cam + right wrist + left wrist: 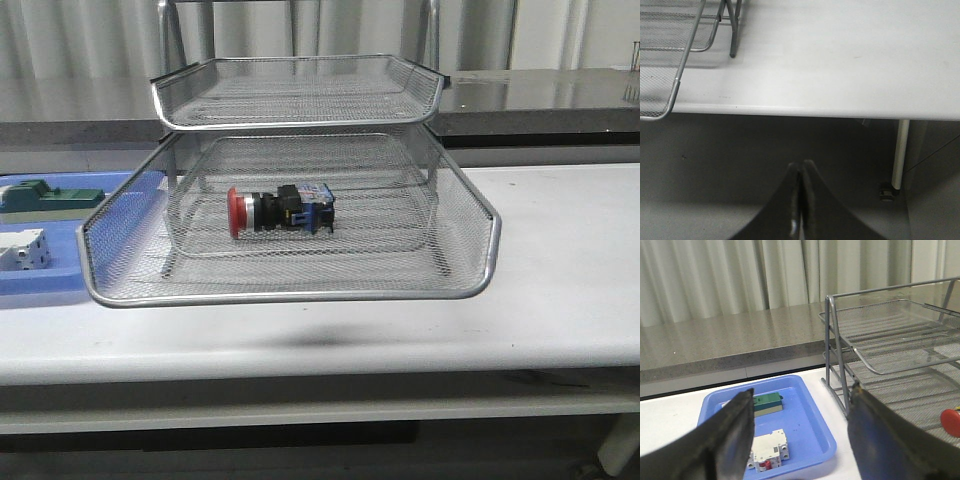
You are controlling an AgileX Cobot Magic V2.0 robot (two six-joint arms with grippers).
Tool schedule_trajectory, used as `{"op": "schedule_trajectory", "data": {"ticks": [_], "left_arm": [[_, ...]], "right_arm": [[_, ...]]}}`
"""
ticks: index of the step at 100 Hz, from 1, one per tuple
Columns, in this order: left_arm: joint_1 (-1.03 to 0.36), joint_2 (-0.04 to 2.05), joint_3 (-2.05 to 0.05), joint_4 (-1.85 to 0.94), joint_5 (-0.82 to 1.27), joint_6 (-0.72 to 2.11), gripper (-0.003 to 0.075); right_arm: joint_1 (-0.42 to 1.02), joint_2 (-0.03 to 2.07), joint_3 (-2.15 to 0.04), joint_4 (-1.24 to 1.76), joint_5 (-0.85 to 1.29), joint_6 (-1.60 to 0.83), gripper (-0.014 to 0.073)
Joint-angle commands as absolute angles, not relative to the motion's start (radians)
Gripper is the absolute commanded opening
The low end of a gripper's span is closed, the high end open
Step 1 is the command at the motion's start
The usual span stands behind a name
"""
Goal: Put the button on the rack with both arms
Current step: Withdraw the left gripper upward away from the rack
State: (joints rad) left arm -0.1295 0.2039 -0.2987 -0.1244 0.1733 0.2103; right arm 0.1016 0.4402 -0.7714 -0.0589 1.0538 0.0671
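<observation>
The button (278, 211) is lying sideways in the rack (290, 294), in its pulled-out tray. It is looking rigid and light; gripping its black collar seems safest. Left fingers (730, 440) are closing empty; right fingers (807, 197) are pressing together.

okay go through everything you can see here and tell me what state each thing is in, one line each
button: lying on its side in the pulled-out tray, free of both grippers
rack: upright, one tray slid out toward the camera
left gripper: open, empty
right gripper: shut, empty
blue tray: holding a green block and a white block
</observation>
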Motion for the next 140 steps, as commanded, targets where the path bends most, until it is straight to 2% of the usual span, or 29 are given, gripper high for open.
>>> {"op": "schedule_trajectory", "data": {"ticks": [1,29,93,140], "left_arm": [[-0.128,0.212,-0.325,-0.136,0.084,0.201,0.0326],[-0.128,0.212,-0.325,-0.136,0.084,0.201,-0.0022],[-0.128,0.212,-0.325,-0.136,0.084,0.201,-0.0021],[-0.128,0.212,-0.325,-0.136,0.084,0.201,-0.0021]], "right_arm": [[0.1,0.446,-0.801,-0.069,0.993,0.064,-0.0069],[0.1,0.446,-0.801,-0.069,0.993,0.064,-0.0069],[0.1,0.464,-0.801,0.048,0.845,0.064,-0.0069],[0.102,0.817,-0.801,0.462,0.826,-0.071,-0.0068]]}}
